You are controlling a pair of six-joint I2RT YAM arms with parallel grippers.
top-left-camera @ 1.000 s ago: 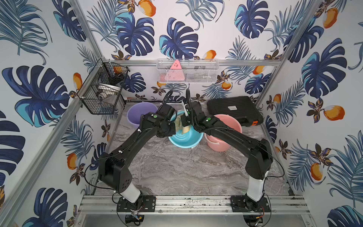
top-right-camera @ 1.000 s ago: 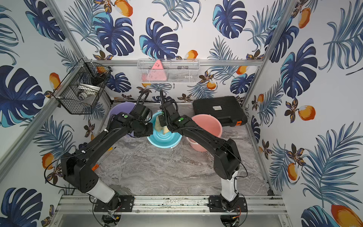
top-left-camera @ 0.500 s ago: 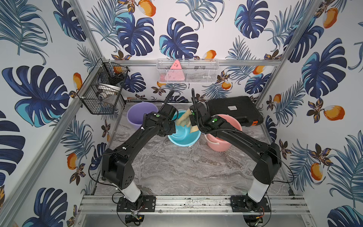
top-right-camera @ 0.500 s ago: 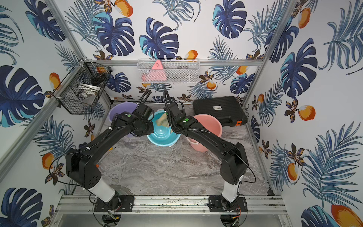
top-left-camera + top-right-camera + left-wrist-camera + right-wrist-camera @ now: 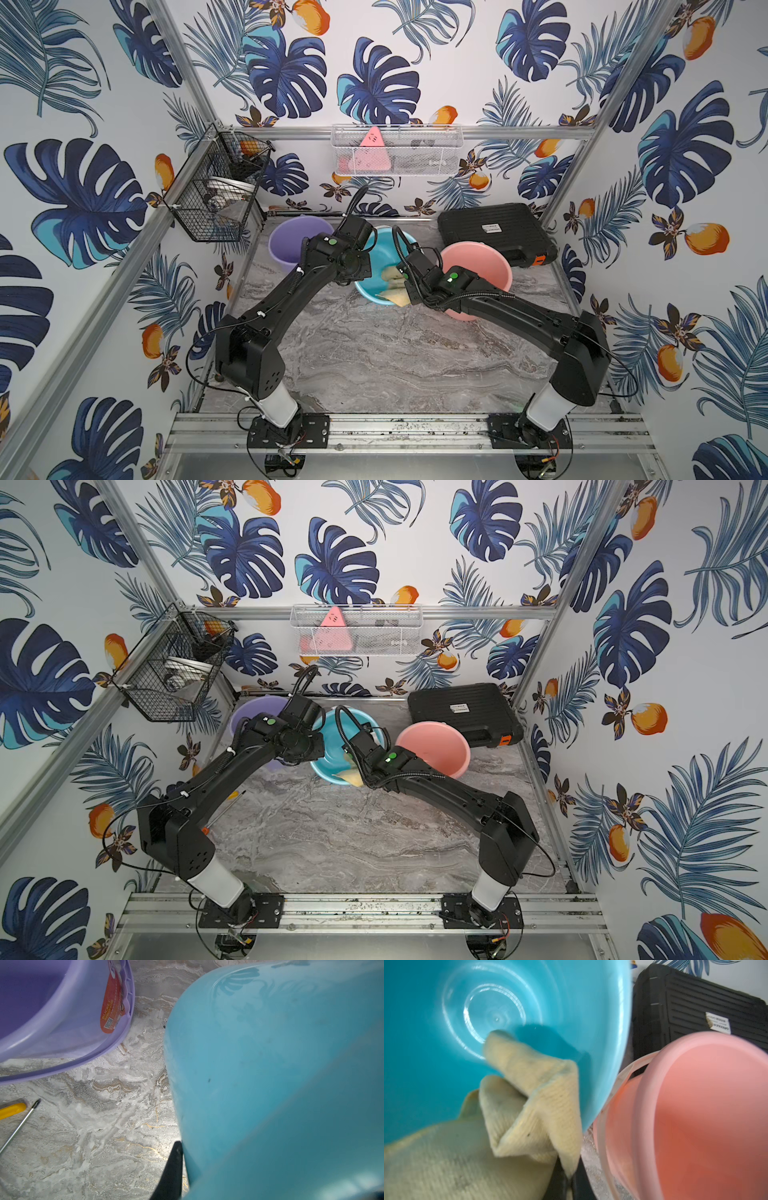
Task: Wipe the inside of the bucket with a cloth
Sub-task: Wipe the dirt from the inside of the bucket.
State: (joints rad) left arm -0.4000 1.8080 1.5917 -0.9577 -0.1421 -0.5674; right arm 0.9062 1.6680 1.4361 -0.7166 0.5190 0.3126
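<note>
Looking down in both top views: blue bucket (image 5: 370, 291) at 12 o'clock on the marble table (image 5: 374, 365), tipped so the mouth faces 6 o'clock. Purple bucket (image 5: 286, 245) at its 10 o'clock, pink bucket (image 5: 478, 266) at 3 o'clock, black case (image 5: 494, 232) off at 2 o'clock. Can't make out either pincer from up there, both hidden under the wrists.

Switching to the right wrist view sorts that out. Shows the right gripper (image 5: 566, 1176) clenched on a bunched fold of the cloth (image 5: 533, 1088), with one corner reaching the ringed bottom of the blue bucket and the rest piled against the wall and hanging over the rim. Picks up faint dark specks on the weave too. From the top views, just looks like a tan lump at the bucket's 6 o'clock edge.

Left wrist view gives the outside instead. Shows the left gripper (image 5: 184, 1147) clamped on the blue bucket's wall, one black finger (image 5: 173, 1163) flat against the outer side, the other hidden behind the plastic. Also catches a red-orange label (image 5: 113, 1001) on the purple bucket and a screwdriver's shaft and a separate yellow handle (image 5: 18, 1124) lying on the table, apart from both buckets.
</note>
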